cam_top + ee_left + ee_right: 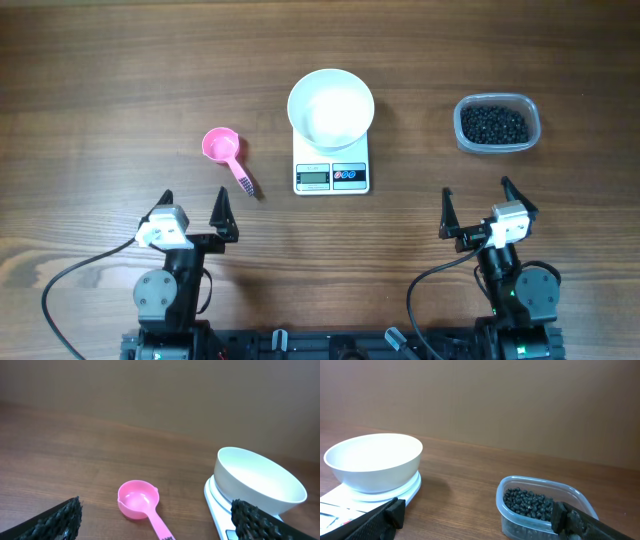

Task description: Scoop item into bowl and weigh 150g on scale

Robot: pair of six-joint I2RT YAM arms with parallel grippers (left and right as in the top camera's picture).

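The white bowl stands empty on the white scale at the table's middle; both also show in the left wrist view, bowl on scale, and in the right wrist view, bowl on scale. The item, tiny black beads, fills a clear tub at the right, with the beads close before my right gripper. A pink scoop lies left of the scale, scoop. My left gripper and right gripper stand open and empty near the front edge.
Wooden table all around. Both arm bases and black cables sit along the front edge. A plain brown wall rises behind the table's far side.
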